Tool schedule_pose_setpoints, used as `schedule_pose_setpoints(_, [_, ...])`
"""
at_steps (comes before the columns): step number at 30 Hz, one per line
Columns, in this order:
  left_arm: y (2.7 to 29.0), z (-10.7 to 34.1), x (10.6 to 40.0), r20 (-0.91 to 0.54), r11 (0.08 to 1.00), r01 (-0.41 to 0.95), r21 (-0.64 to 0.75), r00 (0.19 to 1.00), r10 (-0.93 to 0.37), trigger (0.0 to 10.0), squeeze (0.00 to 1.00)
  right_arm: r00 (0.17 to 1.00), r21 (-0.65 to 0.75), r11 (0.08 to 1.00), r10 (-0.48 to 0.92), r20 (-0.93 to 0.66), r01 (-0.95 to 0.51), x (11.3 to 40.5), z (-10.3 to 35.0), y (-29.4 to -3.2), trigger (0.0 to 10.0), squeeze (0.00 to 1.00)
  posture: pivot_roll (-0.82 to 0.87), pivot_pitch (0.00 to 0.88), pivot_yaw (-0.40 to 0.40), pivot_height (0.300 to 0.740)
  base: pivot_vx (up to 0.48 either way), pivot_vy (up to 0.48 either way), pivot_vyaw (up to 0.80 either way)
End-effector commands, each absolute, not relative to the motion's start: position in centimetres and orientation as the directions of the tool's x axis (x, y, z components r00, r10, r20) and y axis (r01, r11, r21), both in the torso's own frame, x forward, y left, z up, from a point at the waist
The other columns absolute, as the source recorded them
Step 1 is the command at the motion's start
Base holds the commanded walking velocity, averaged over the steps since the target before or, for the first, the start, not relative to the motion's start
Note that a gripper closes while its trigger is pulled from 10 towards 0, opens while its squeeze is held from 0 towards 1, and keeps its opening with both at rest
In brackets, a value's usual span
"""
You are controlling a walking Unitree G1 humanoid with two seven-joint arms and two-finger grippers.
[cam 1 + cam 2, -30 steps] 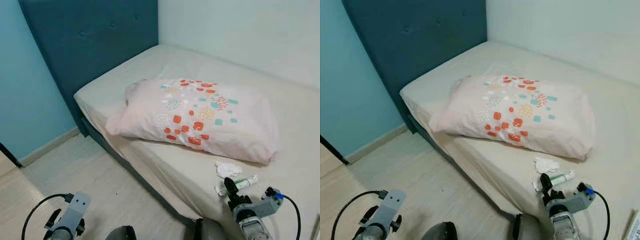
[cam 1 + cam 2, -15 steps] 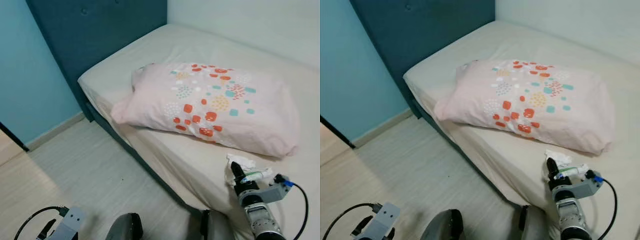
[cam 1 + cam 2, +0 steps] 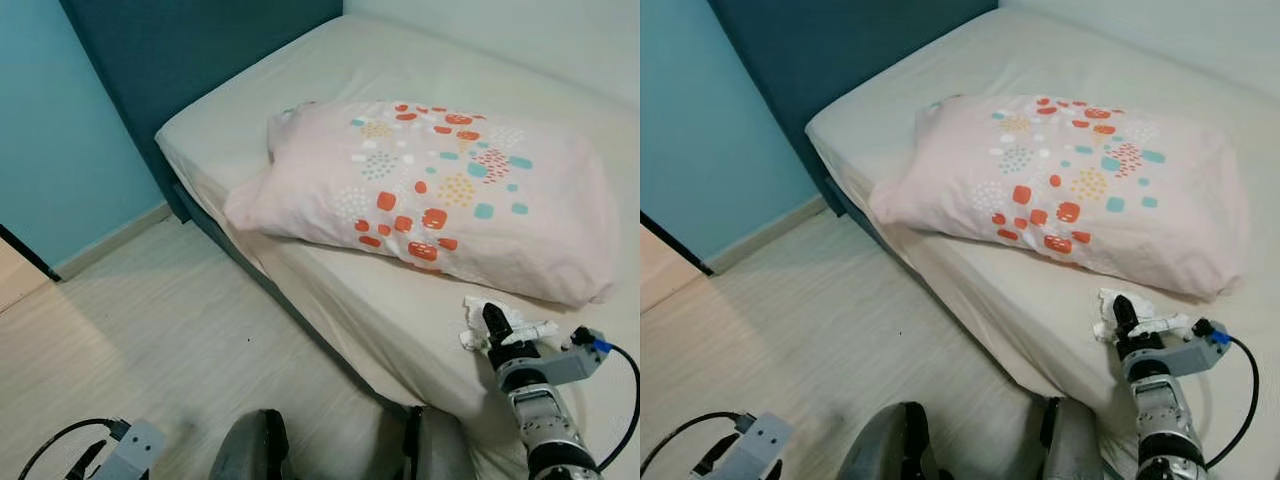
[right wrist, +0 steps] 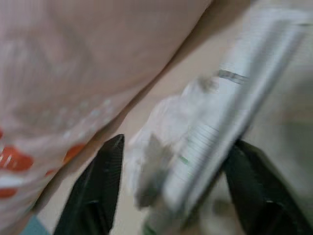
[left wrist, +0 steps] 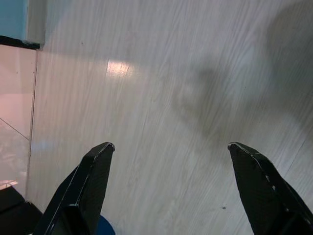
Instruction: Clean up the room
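White tube [image 3: 524,332], crumpled tissue [image 3: 478,318], on bed [image 3: 400,300]

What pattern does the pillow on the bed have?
Pale pink pillow with orange and teal spots; clearest in the left eye view.

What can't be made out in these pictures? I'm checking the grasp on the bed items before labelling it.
- Tube: print unreadable, blurred in the right wrist view; partly hidden behind the right gripper in the eye views.
- Crumpled tissue: part hidden behind the gripper's fingers; contact with the tube unclear.
- Left gripper: open over bare floor; the arm is cut off by the bottom edge in the eye views.
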State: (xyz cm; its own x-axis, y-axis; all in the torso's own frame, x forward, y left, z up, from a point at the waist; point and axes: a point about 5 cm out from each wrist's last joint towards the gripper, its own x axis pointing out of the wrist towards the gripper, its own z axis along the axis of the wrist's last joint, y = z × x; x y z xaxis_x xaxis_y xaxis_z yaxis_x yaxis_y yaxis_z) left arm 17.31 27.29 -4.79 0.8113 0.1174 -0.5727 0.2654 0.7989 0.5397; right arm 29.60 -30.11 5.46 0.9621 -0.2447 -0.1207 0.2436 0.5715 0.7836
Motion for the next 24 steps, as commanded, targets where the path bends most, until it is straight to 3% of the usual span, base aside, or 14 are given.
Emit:
schedule_pose_setpoints(1, [27.9, -5.2, 16.0, -0.605, 0.786, 0.299, 0.541, 0.788, 0.117, 10.0, 0.0, 0.951, 0.782, 0.555, -0.266, -0.157, 0.284, 29.1, 4.8, -30.4, 0.0, 0.0, 0.15, 0.313, 0.074, 0.565, 0.0, 0.0, 0.0])
schedule_pose_setpoints(10, [28.0, -5.2, 15.8, -0.609, 0.785, 0.304, 0.54, 0.785, 0.115, 10.0, 0.0, 0.949, 0.754, 0.583, -0.259, -0.182, 0.304, 29.6, 5.3, -30.6, 0.0, 0.0, 0.15, 0.306, 0.072, 0.565, 0.0, 0.0, 0.0])
schedule_pose_setpoints(19, [27.7, -5.2, 16.0, -0.61, 0.785, 0.307, 0.539, 0.784, 0.112, 10.0, 0.0, 0.95, 0.669, 0.68, -0.149, -0.276, 0.301, 30.2, 4.7, -29.2, 0.0, 0.0, 0.15, 0.287, 0.063, 0.565, 0.0, 0.0, 0.0])
schedule_pose_setpoints(21, [27.4, -5.2, 16.6, -0.6, 0.789, 0.292, 0.541, 0.791, 0.119, 10.0, 0.0, 0.988, 0.731, 0.668, -0.047, -0.149, 0.142, 31.0, 5.9, -28.1, 0.0, 0.0, 0.14, 0.266, 0.047, 0.565, 0.0, 0.0, 0.0])
schedule_pose_setpoints(23, [27.4, -5.2, 16.6, -0.6, 0.789, 0.292, 0.541, 0.791, 0.119, 10.0, 0.0, 0.988, 0.731, 0.668, -0.047, -0.149, 0.142, 31.0, 5.9, -28.1, 0.0, 0.0, 0.14, 0.266, 0.047, 0.565, 0.0, 0.0, 0.0])
schedule_pose_setpoints(24, [27.2, -5.1, 17.1, -0.59, 0.792, 0.277, 0.545, 0.797, 0.127, 10.0, 0.0, 0.997, 0.754, 0.655, 0.014, -0.072, 0.045, 31.4, 6.6, -27.3, 0.0, 0.0, 0.13, 0.242, 0.035, 0.565, 0.0, 0.0, 0.0])
